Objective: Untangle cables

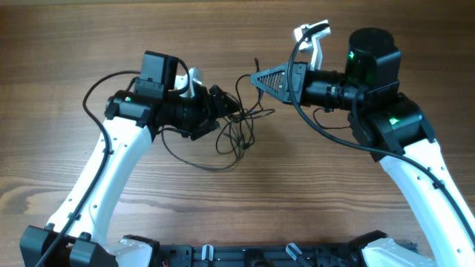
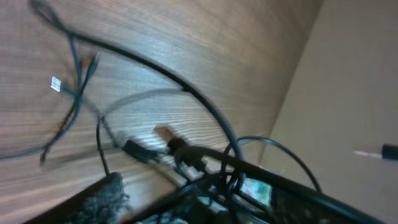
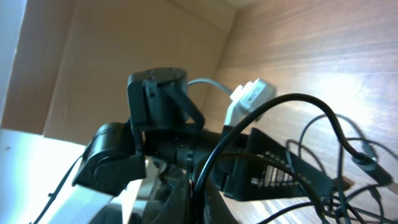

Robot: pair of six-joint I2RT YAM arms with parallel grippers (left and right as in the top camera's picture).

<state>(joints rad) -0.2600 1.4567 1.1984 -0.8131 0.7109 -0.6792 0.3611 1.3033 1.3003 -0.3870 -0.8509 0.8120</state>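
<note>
From where I stand, the cables (image 1: 239,130) sit as a loose snarl at about the middle of the table (image 1: 74,44), with one long slack loop trailing out toward 7 o'clock. The right gripper (image 1: 257,77) comes in from 1 o'clock of the bunch, its fingers pinched to a point with a thin strand running off the tip, so I take it to be gripping a cable. The left gripper (image 1: 226,104) sits at 10 o'clock of the bunch, right in among the strands. Its own camera is blurred and crowded with cord, but the gripper is open and holds nothing. The worry is the knot: if the two arms pull apart while strands cross between them, the tangle could cinch tighter instead of opening. A thin cord could also slide out of the pinch under a hard tug. The right arm's thicker lead (image 1: 297,111) hangs close by and could catch on the cords.
</note>
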